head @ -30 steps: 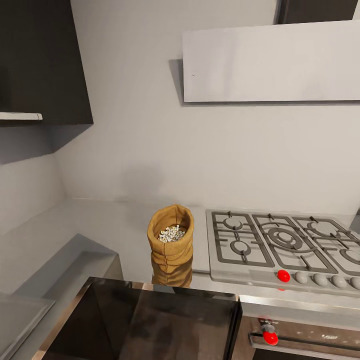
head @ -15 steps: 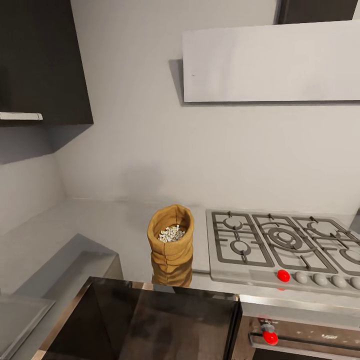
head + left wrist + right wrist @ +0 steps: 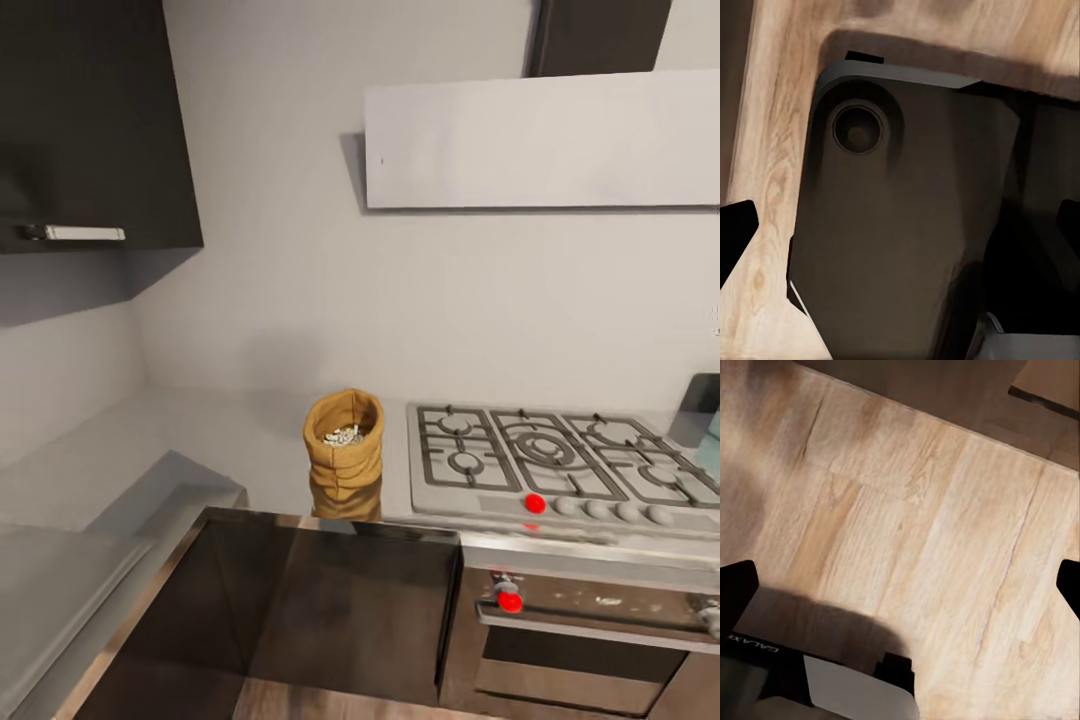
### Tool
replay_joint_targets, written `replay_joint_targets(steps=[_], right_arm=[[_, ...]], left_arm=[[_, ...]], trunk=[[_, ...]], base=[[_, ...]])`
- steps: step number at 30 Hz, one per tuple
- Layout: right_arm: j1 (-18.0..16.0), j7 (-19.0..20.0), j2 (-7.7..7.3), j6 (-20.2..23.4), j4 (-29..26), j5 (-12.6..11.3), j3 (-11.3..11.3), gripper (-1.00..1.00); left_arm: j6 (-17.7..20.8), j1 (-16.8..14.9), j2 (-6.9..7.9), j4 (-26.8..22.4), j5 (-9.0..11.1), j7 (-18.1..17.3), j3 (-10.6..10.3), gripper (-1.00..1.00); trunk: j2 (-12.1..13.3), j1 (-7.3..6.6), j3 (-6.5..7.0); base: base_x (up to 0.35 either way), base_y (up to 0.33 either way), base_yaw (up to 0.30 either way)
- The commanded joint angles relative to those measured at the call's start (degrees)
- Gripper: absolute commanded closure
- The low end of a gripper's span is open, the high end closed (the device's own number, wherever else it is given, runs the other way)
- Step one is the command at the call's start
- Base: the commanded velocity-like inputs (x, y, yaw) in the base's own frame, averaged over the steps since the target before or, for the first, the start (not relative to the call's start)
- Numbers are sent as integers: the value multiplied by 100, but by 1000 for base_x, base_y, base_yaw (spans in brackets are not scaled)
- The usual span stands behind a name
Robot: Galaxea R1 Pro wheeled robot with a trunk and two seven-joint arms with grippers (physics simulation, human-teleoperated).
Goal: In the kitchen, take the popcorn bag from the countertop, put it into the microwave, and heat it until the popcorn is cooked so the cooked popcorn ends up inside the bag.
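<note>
Since half a second ago the whole head view has shifted: the camera has pulled back and dropped its aim, so more of the dark cabinet fronts and the oven show along the bottom, while the things on the worktop keep their places relative to each other.

Head view: the popcorn bag [image 3: 343,446] stands upright a little below the centre of the frame on the grey countertop [image 3: 230,440], just beside the left edge of the steel gas hob [image 3: 540,470]. Its round rim is open and a small heap of pale popcorn [image 3: 343,435] kernels lies inside. A tan reflection of the bag shows on the worktop in front of it. The hob has 1 red knob [image 3: 535,503] among grey ones along its front edge. Below it, at the lower right, sits the oven [image 3: 590,640] with a steel bar handle and another red knob. The flat white hood [image 3: 540,140] hangs on the pale wall at the upper right, and a dark wall cabinet [image 3: 90,120] takes the upper left.

Left wrist view: the left gripper [image 3: 900,232] has its 2 dark fingertips at opposite edges of the frame, spread wide with nothing between them; behind lies the robot's dark base [image 3: 900,225] on the wooden floor [image 3: 772,150].

Right wrist view: the right gripper [image 3: 900,585] is likewise spread wide and empty, above pale wooden floor planks.
</note>
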Motion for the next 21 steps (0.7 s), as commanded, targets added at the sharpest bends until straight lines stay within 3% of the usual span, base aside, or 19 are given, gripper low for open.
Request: replay_joint_targets(steps=[1,4,7,8,9,12,13,14,15,16,19,21], right_arm=[[-4,51,9,22,-20,36,-48,-100],[-8,56,32,46,-189,30,-48,-100],[-12,61,422,247,-954,37,-42,-100],[-12,74,570,491,-1393,41,-32,-100],[-12,83,570,695,-1685,38,31,-100],[-13,110,570,1320,-2450,-30,699,-100],[-13,124,570,1615,-2779,-151,1062,-100],[-13,129,570,1820,-2993,-284,1246,-100],[-13,134,570,2041,-3213,-444,1395,-100],[-13,144,570,2805,-4067,-951,1888,-100],[-13,151,570,3507,-4975,-1241,2166,-100],[-13,161,570,3877,-5481,-1300,2225,-100]], left_arm=[[-8,2,-1,-7,33,-1,8,-100],[-8,2,-1,-7,33,-1,8,-100],[-8,2,-1,-7,33,-1,8,-100],[-8,2,-1,-7,33,-1,8,-100],[-8,2,-1,-7,33,-1,8,-100],[-8,2,-1,-7,33,-1,8,-100],[-8,2,-1,-7,33,-1,8,-100],[-8,2,-1,-7,33,-1,8,-100],[-8,2,-1,-7,33,-1,8,-100],[-8,2,-1,-7,33,-1,8,-100],[-8,2,-1,-7,33,-1,8,-100],[-8,2,-1,-7,33,-1,8,-100]], trunk=[[-4,-3,-6],[-4,-3,-6],[-4,-3,-6],[-4,-3,-6],[-4,-3,-6],[-4,-3,-6],[-4,-3,-6],[-4,-3,-6],[-4,-3,-6],[-4,-3,-6],[-4,-3,-6],[-4,-3,-6]], base=[[-345,0,0],[-297,0,0],[-79,0,0],[-24,0,0],[-16,0,0],[-7,0,0],[-2,0,0],[-1,0,0],[0,0,0],[0,0,0],[0,0,0],[0,0,0]])
